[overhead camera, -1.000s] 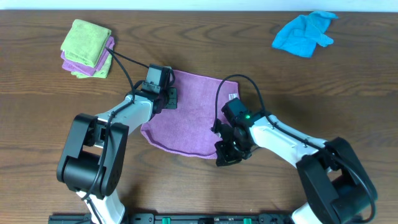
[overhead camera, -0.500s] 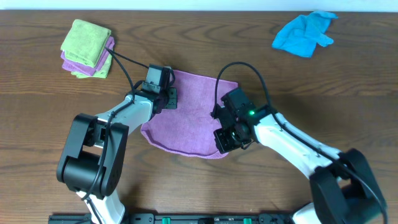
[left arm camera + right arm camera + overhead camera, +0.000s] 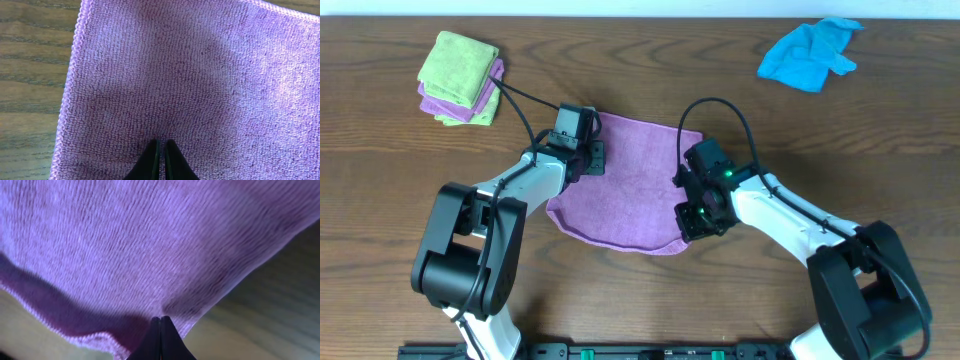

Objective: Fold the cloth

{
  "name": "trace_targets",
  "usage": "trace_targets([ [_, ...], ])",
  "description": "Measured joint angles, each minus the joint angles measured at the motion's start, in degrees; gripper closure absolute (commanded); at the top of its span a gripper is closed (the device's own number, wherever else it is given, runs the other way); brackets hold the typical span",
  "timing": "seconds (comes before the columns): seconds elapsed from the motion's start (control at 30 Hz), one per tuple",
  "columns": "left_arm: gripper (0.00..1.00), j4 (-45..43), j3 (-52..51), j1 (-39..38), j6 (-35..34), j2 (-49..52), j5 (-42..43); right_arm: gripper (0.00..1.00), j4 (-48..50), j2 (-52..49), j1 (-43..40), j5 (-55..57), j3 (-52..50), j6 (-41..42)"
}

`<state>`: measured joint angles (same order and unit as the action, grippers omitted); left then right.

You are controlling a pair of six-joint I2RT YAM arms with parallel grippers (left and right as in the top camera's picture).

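Cloth (image 3: 625, 190), purple, is lying spread at the middle of the desk (image 3: 650, 60). The right claw (image 3: 700, 215) is pinching its 4 o'clock corner, tips fully closed on the lifted hem, and the sheet is stretching away toward 10 o'clock. The left claw (image 3: 586, 152) is sitting at that far corner, tips together on the fabric; whether it is gripping any is unclear. The right arm is looking best placed to carry its corner across.

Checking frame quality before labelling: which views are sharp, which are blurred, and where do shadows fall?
Overhead: sharp and evenly lit, cloth clear. Left wrist: crisp weave, with a soft shadow band across the cloth. Right wrist: blurred throughout, table out of focus, dark shading along the cloth edge near the right hand.
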<state>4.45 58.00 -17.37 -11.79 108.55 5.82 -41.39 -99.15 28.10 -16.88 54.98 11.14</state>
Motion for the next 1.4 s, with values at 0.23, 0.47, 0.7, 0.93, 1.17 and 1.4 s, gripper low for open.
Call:
trace_targets([
  [0.23, 0.93, 0.00, 0.00, 0.00, 0.00, 0.00, -0.02, 0.99, -6.01, 0.00, 2.71, -2.75, 0.00, 0.00],
  [0.47, 0.93, 0.00, 0.00, 0.00, -0.02, 0.00, 0.00, 0.98, -8.92, 0.00, 3.93, -3.56, 0.00, 0.00],
  [0.7, 0.93, 0.04, 0.00, 0.00, -0.22, 0.00, 0.00, 0.98, -9.79, 0.00, 3.96, -3.76, 0.00, 0.02],
  [0.93, 0.91, 4.55, 0.28, 0.00, -0.24, -1.20, 0.46, 0.98, -8.61, 0.00, 3.98, -3.80, 0.00, 0.04],
  [1.17, 0.87, 14.69, 0.33, 1.64, -0.24, -13.29, 1.29, 0.98, -7.30, 0.00, 3.96, -4.09, 0.00, 0.22],
  [1.4, 0.85, 31.95, 0.96, 4.50, -0.22, -26.18, 1.33, 0.98, -7.13, 0.00, 3.96, -4.13, 0.00, 0.24],
])
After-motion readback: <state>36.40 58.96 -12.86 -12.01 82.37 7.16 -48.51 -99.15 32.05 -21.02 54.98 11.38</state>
